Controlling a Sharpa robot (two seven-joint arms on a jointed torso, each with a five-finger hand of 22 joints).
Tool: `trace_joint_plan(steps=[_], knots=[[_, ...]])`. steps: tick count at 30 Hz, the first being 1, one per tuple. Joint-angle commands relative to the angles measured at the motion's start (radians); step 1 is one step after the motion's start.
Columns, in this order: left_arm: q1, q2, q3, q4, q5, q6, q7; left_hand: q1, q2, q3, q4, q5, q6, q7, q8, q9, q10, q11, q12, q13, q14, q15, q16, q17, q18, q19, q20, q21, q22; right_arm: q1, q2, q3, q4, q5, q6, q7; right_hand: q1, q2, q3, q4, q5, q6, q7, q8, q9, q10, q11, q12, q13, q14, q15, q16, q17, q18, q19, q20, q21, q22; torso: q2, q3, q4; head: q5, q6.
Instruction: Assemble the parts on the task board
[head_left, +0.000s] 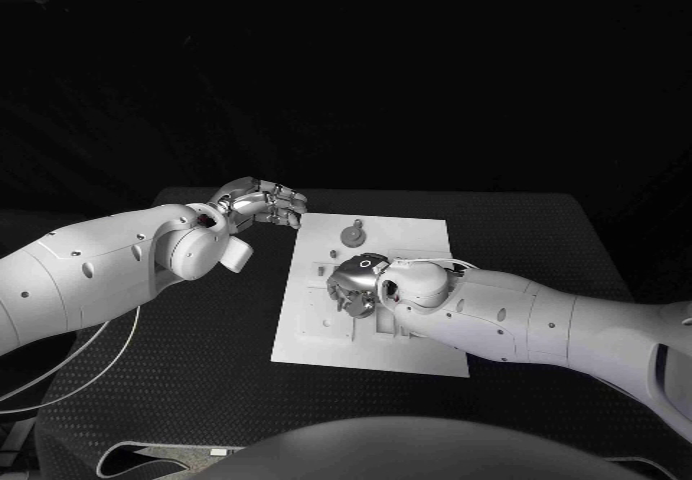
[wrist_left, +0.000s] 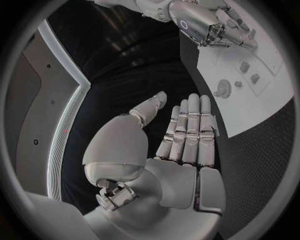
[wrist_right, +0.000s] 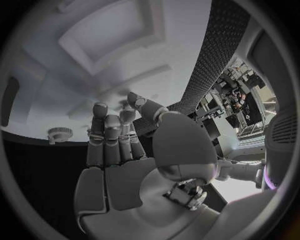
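The right hand (head_left: 356, 283), fingers partly curled and holding nothing, hovers over the middle of the task board (head_left: 418, 235) near its round part (head_left: 352, 235), apparently seeking a part; left hand (head_left: 263, 204) waits empty, fingers straight.

I see two smooth white arms with small round holes in their shells. Each ends in a silver jointed robot hand, left (head_left: 264, 204) and right (head_left: 355, 281). Thin pale cables hang beside the left arm (head_left: 101, 270).

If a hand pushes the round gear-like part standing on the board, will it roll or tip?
The gear-like part looks seated on the board, so it probably turns rather than rolls. It looks small and rigid, likely light. Lifted free, its round toothed rim might roll.
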Motion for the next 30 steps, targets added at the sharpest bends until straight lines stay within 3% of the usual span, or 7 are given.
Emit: trace_joint_plan(steps=[1, 9, 20, 30], knots=[[0.001, 0.002, 0.001, 0.001, 0.006, 0.011, 0.006, -0.005, -0.002, 0.001, 0.0, 0.005, -0.006, -0.001, 0.004, -0.002, -0.005, 0.003, 0.006, -0.001, 0.006, 0.002, -0.006, 0.001, -0.007, 0.001, 0.003, 0.005, -0.002, -0.006, -0.002, -0.005, -0.004, -0.024, 0.023, 0.003, -0.013, -0.001, 0.001, 0.002, -0.001, 0.154, -0.011, 0.007, 0.007, -0.092, -0.025, 0.01, 0.0, 0.004, -0.013, 0.011, -0.005, 0.006, 0.004, -0.005, 0.008, 0.021, 0.0, 0.0, -0.0003, 0.0, 0.0], [0.001, 0.001, 0.001, 0.0, 0.006, 0.01, 0.005, -0.004, -0.002, 0.001, 0.0, 0.005, -0.007, -0.001, 0.004, -0.002, -0.005, 0.003, 0.007, -0.001, 0.006, 0.002, -0.006, 0.002, -0.007, 0.001, 0.003, 0.005, -0.002, -0.006, -0.009, -0.006, -0.005, -0.037, 0.002, -0.002, -0.032, 0.003, -0.001, 0.003, -0.001, 0.192, -0.029, 0.028, 0.042, -0.055, -0.044, 0.042, 0.004, 0.027, -0.032, 0.07, -0.006, 0.006, 0.055, -0.035, 0.053, 0.022, 0.0, 0.0001, 0.0001, 0.0, 0.0], [0.001, 0.002, 0.001, -0.001, 0.006, 0.013, 0.004, -0.004, -0.002, 0.001, -0.001, 0.005, -0.007, -0.001, 0.004, -0.002, -0.005, 0.003, 0.006, -0.002, 0.006, 0.002, -0.007, 0.003, -0.007, 0.001, 0.003, 0.005, -0.002, -0.006, -0.011, -0.006, -0.003, -0.045, -0.017, -0.009, -0.05, -0.001, -0.002, 0.006, -0.002, 0.205, -0.035, 0.035, 0.059, -0.039, -0.05, 0.052, 0.003, 0.036, -0.035, 0.083, -0.011, 0.006, 0.063, -0.042, 0.063, 0.021, 0.0, 0.0, 0.0001, -0.002, 0.0], [0.001, 0.003, 0.001, -0.002, 0.006, 0.012, 0.002, -0.003, -0.002, 0.002, -0.001, 0.005, -0.007, -0.001, 0.004, -0.002, -0.005, 0.003, 0.006, -0.002, 0.006, 0.002, -0.008, 0.004, -0.007, 0.001, 0.003, 0.005, -0.003, -0.006, -0.015, -0.006, -0.001, -0.052, 0.021, -0.009, -0.073, -0.005, -0.008, 0.011, -0.002, 0.212, -0.04, 0.04, 0.073, -0.028, -0.054, 0.056, 0.001, 0.044, -0.038, 0.092, -0.016, 0.006, 0.071, -0.046, 0.069, 0.02, 0.0, -0.0003, 0.0, -0.003, 0.0]])
